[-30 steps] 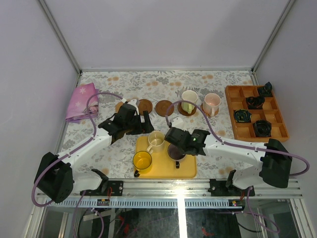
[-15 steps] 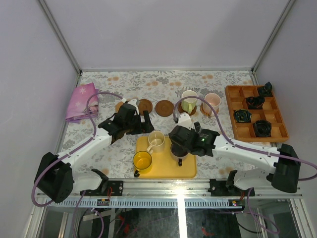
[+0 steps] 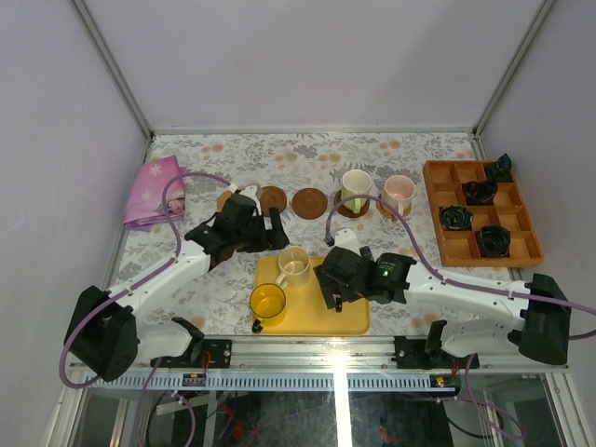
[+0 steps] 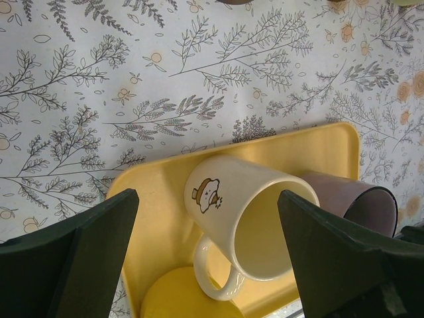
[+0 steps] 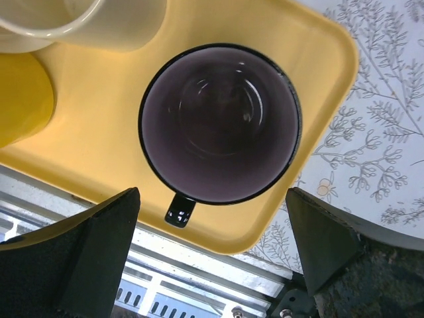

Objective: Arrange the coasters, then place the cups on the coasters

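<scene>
On the yellow tray (image 3: 307, 321) stand a cream cup (image 3: 293, 264), a yellow cup (image 3: 267, 302) and a purple-grey cup (image 5: 220, 122). My right gripper (image 5: 212, 192) is open directly above the purple-grey cup, its handle (image 5: 179, 211) pointing to the near edge. It hides that cup in the top view. My left gripper (image 4: 209, 193) hangs open above the cream cup (image 4: 248, 218), holding nothing. At the back, a pale green-white cup (image 3: 355, 188) and a pink cup (image 3: 399, 192) each sit on a coaster. Two bare coasters (image 3: 308, 202) (image 3: 273, 198) lie left of them, a third (image 3: 224, 201) half hidden by the left arm.
An orange compartment box (image 3: 521, 244) with small black objects sits at the right. A pink cloth (image 3: 154, 191) lies at the far left. The metal rail (image 5: 199, 278) runs just beyond the tray's near edge.
My right gripper has gone from shut to open and has moved toward the near edge, over the purple-grey cup. The left arm has not moved.
</scene>
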Controlling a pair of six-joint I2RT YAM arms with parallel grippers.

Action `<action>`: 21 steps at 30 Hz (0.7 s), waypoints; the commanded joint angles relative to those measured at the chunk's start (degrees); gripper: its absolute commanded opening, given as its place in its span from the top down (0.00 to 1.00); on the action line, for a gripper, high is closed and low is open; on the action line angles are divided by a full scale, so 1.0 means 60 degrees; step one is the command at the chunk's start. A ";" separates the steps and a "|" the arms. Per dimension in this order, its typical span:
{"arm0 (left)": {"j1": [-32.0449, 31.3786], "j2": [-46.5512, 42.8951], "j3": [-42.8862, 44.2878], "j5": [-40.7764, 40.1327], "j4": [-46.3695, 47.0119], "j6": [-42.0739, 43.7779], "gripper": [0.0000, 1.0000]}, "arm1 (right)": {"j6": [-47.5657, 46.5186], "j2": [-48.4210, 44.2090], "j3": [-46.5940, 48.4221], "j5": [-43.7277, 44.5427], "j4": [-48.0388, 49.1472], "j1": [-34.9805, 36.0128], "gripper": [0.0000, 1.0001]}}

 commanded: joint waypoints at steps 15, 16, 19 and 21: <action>-0.0088 0.0523 0.0258 -0.0167 0.0611 0.0197 0.13 | 0.0798 0.1248 -0.0169 -0.0366 0.0063 0.0244 0.12; -0.0083 0.0538 0.0258 -0.0176 0.0629 0.0187 0.13 | 0.0836 0.1235 -0.0200 -0.0331 0.0063 0.0247 0.18; -0.0093 0.0637 0.0281 -0.0167 0.0661 0.0165 0.13 | 0.0948 0.1222 -0.0323 -0.0187 0.0056 0.0240 0.37; -0.0092 0.0680 0.0287 -0.0168 0.0676 0.0152 0.13 | 0.1001 0.1210 -0.0393 -0.0158 0.0070 0.0242 0.49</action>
